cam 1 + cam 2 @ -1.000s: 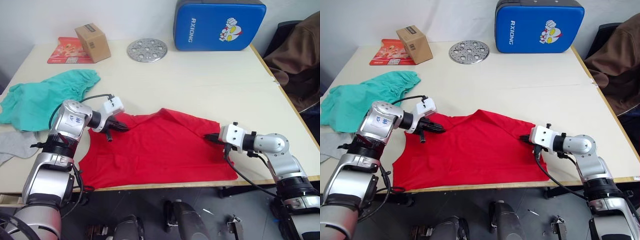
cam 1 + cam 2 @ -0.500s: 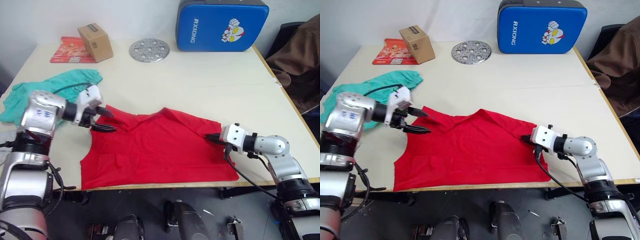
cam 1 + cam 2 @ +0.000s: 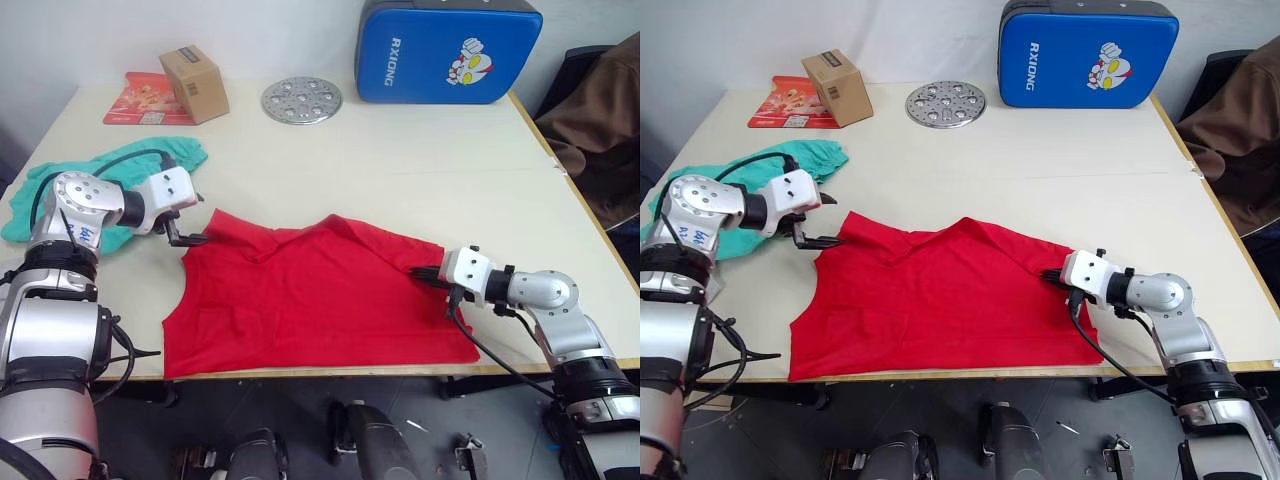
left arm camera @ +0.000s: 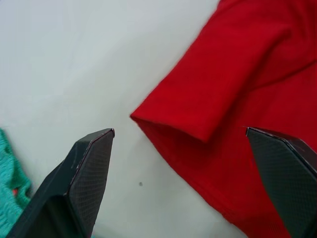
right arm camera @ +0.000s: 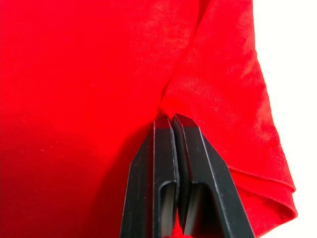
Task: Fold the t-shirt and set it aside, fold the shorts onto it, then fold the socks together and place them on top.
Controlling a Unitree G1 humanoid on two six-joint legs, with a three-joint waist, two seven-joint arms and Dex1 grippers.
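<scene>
The pale, smooth table (image 3: 420, 170) carries everything; largest on it is the t-shirt (image 3: 320, 300), a soft bright red sheet lying mostly flat near the front edge, with a raised fold running across its upper middle and one sleeve doubled over at the robot's left. Behind it, at the far edge, stands a blue zip-up carrying case with rounded corners and a glossy skin. The shorts (image 3: 120, 175) lie crumpled at the left side of the table, teal and loosely gathered, just apart from the shirt. Farther back sit a small brown cardboard box (image 3: 194, 84), a flat red packet (image 3: 135, 100) beside it, and a round perforated metal disc (image 3: 301, 100). The right gripper (image 5: 173, 124) has its two black fingers pressed together on a pinch of the red cloth by the right sleeve; the left gripper (image 4: 181, 148) stands spread wide over the folded left sleeve corner, its textured black fingers (image 4: 91, 168) holding nothing.
</scene>
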